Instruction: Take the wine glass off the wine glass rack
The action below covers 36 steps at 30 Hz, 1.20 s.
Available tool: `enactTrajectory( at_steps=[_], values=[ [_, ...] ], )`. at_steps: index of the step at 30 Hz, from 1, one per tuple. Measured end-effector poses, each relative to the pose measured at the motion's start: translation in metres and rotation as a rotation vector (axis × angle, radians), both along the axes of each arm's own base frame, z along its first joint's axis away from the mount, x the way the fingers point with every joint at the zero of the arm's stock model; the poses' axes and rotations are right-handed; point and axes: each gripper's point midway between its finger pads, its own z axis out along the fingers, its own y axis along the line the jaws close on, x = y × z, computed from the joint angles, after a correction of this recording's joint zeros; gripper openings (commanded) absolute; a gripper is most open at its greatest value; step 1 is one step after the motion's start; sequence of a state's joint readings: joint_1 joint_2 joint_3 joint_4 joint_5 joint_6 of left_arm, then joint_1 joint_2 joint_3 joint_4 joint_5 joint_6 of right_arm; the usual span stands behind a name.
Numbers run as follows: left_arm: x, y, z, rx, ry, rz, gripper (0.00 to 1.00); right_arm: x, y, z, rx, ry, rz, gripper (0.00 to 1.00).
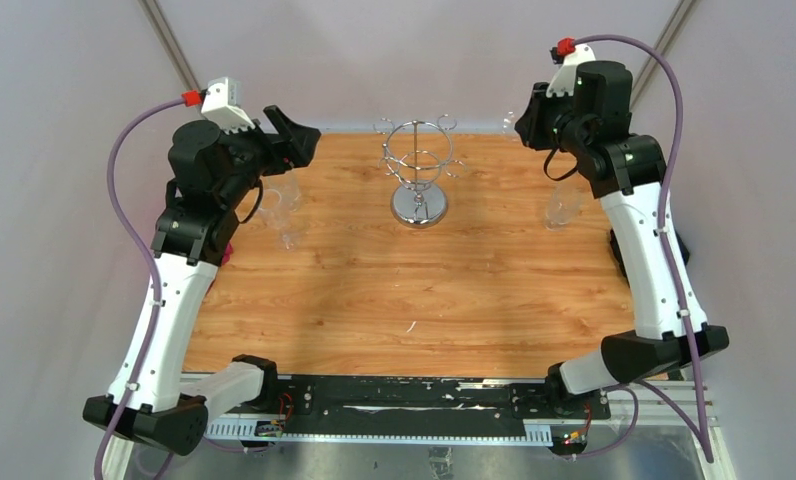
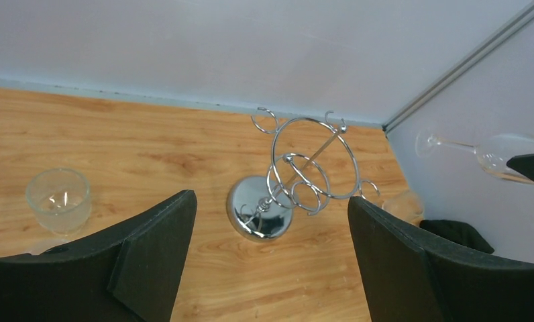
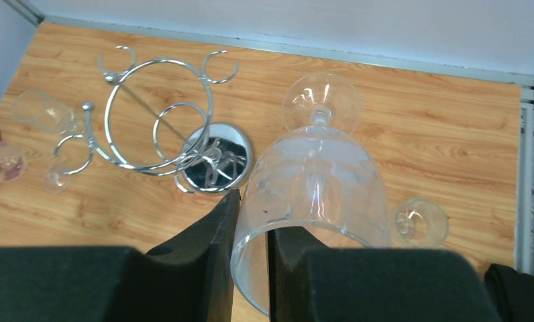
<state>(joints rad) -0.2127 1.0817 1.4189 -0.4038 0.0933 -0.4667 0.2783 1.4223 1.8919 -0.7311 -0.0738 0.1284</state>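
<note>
Clear wine glass [image 3: 318,181] off shiny chrome wire rack [image 1: 419,170] at 12 o'clock.
Right gripper [image 3: 251,221] pinches its bowl wall; we judge it light, slick, fragile. Left gripper [image 2: 271,201] spread, empty.

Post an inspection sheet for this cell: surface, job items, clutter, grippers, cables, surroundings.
Surface: wooden table, one small white fleck.
Job's things: wine glass rack upright at the back, hooks bare; wine glass off it, held on its side.
Clutter: glasses left of the rack, another glass right; something red at the left edge.
Grippers: left gripper open, empty; right gripper shut on the wine glass's bowl wall.
Cables: purple cables along both arms, clear of the rack.
Surroundings: plain pale walls; metal rails up the corners, a black thing at the table's right edge.
</note>
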Motion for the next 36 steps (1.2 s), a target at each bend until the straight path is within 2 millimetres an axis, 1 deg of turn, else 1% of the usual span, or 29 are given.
enactTrajectory(
  at_steps=[5,8,12,13,20,24,28,32,36],
  values=[
    [0.005,-0.001,-0.007,0.004,0.020,0.001,0.90,0.021,-0.022,-0.014,-0.012,0.048,-0.070,0.00],
    [0.007,-0.001,-0.009,0.006,0.026,0.002,0.95,0.031,-0.033,-0.028,-0.020,0.092,-0.104,0.00],
    [0.007,-0.001,-0.010,0.007,0.029,0.001,0.95,0.041,-0.045,-0.046,-0.026,0.146,-0.136,0.00],
    [0.007,-0.001,-0.010,0.006,0.029,0.001,0.95,0.042,-0.049,-0.048,-0.025,0.151,-0.144,0.00],
    [0.011,-0.002,-0.018,0.010,0.048,0.000,0.96,0.054,-0.058,-0.057,-0.021,0.178,-0.162,0.00],
    [0.013,-0.003,-0.022,0.012,0.059,0.000,0.96,0.069,-0.064,-0.064,-0.016,0.198,-0.171,0.00],
    [0.013,-0.003,-0.025,0.014,0.065,0.000,0.96,0.085,-0.071,-0.077,-0.015,0.232,-0.186,0.00],
    [0.014,-0.003,-0.026,0.014,0.067,0.000,0.96,0.095,-0.077,-0.090,-0.010,0.266,-0.194,0.00],
    [0.014,-0.003,-0.026,0.015,0.067,0.000,0.96,0.104,-0.079,-0.093,0.001,0.279,-0.193,0.00]
  ],
)
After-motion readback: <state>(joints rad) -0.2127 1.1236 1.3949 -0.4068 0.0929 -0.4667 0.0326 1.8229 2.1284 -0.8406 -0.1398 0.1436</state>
